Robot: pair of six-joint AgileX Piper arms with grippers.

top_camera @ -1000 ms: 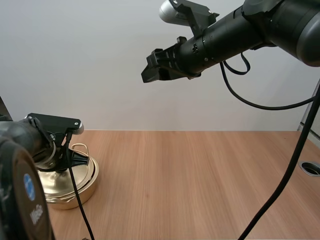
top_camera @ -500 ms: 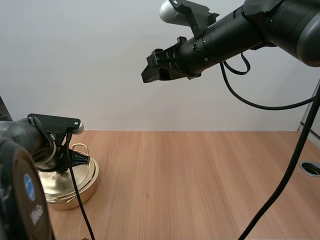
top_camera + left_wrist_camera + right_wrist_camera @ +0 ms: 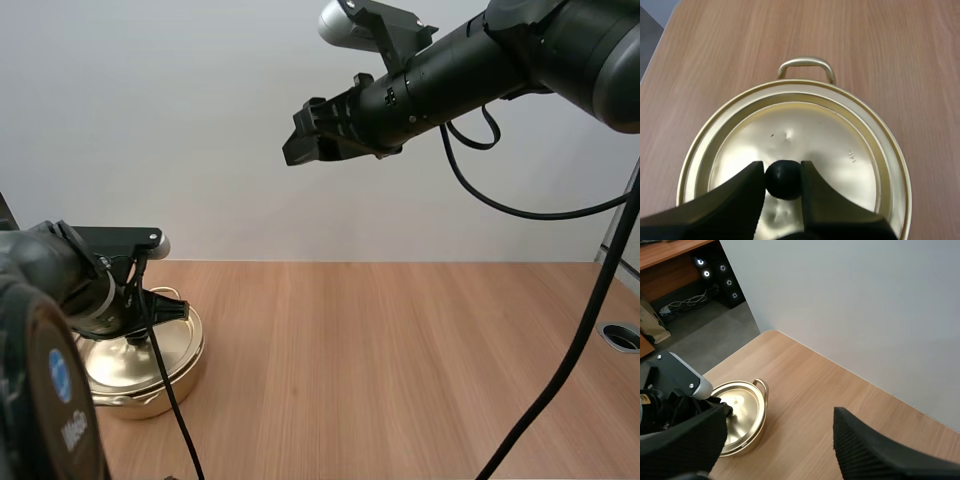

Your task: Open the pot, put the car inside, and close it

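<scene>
- My left gripper [image 3: 782, 175] pinches the black knob [image 3: 783, 181] of the lid [image 3: 810, 130], one finger on each side, the arm low over it.
- The pot [image 3: 165, 368] sits closed at the left of the table [image 3: 400, 350], directly beneath; I judge the lift goes straight up.
- My right gripper [image 3: 300, 136] hangs open, high and well apart.

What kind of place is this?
Probably a robot test bench, not a kitchen: two black robot arms work over a wooden table before a plain white wall, and the left gripper has its jaws on the lid knob of a golden pot.
</scene>
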